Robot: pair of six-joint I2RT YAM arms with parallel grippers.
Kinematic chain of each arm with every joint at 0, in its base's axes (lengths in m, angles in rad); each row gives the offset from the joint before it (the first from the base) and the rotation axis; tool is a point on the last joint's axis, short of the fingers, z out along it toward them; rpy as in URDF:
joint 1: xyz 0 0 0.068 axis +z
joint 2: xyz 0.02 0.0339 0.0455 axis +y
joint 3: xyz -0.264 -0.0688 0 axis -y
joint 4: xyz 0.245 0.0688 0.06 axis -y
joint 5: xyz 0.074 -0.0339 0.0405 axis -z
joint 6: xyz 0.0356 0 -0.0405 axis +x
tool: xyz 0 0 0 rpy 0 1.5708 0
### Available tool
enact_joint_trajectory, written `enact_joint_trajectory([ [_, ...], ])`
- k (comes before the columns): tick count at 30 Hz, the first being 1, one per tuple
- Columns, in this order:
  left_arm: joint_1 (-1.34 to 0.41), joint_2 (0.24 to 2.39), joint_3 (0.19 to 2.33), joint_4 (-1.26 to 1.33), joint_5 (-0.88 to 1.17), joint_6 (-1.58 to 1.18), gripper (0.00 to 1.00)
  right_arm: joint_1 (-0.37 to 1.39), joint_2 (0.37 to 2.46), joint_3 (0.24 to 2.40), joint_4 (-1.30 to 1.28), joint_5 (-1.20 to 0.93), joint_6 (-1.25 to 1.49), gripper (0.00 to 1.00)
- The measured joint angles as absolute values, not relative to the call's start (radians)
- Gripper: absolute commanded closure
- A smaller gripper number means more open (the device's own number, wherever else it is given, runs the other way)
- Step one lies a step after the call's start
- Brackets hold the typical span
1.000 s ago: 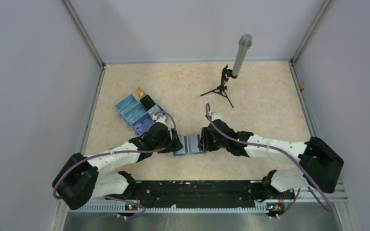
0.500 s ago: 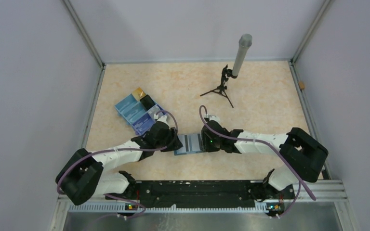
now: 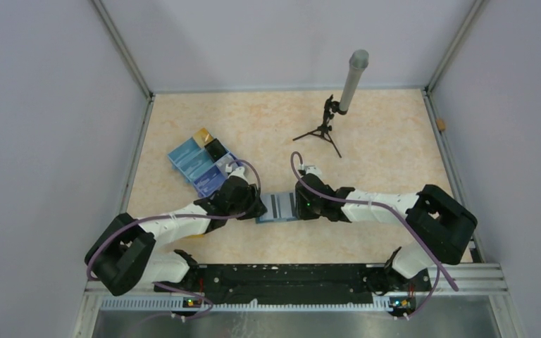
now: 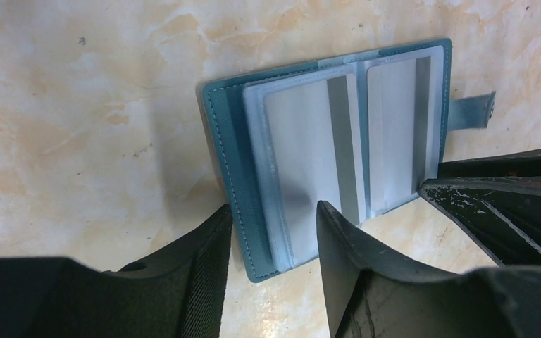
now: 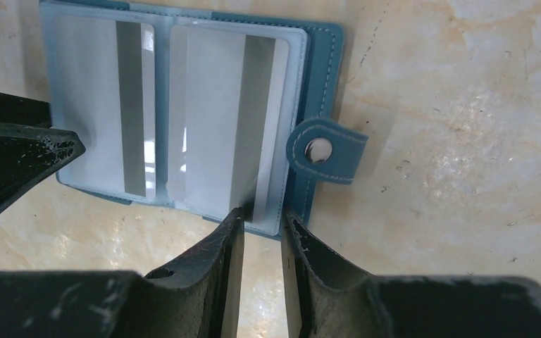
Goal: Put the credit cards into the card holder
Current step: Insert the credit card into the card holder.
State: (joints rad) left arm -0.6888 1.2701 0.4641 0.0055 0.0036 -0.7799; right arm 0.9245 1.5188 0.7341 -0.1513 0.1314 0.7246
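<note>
The teal card holder [image 3: 278,208] lies open and flat on the table between both grippers. Its pale sleeves hold two silvery credit cards [image 4: 303,134] [image 5: 211,105] with grey stripes. A gold card [image 3: 202,134] and a black card [image 3: 216,148] sit in the blue tray. My left gripper [image 4: 273,209] [image 3: 258,210] is open, its fingers straddling the holder's left cover [image 4: 229,148] and sleeve edge. My right gripper [image 5: 262,213] [image 3: 298,207] stands narrowly open at the holder's right edge, beside the clasp tab [image 5: 324,149], with table showing between its fingers.
A blue partitioned tray [image 3: 199,166] stands at the left, just behind the left arm. A small tripod with a grey cylinder [image 3: 341,98] stands at the back. Enclosure walls ring the table.
Both grippers have narrowed over the holder's two edges. The right arm's elbow has swung in. The holder has barely moved.
</note>
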Motion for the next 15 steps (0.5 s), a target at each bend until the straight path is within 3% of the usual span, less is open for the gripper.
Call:
enact_joint_trajectory([
  [15, -0.689, 1.285, 0.464, 0.023, 0.004, -0.779, 0.57, 0.931, 1.519, 0.767, -0.169, 0.138, 0.701, 0.83],
])
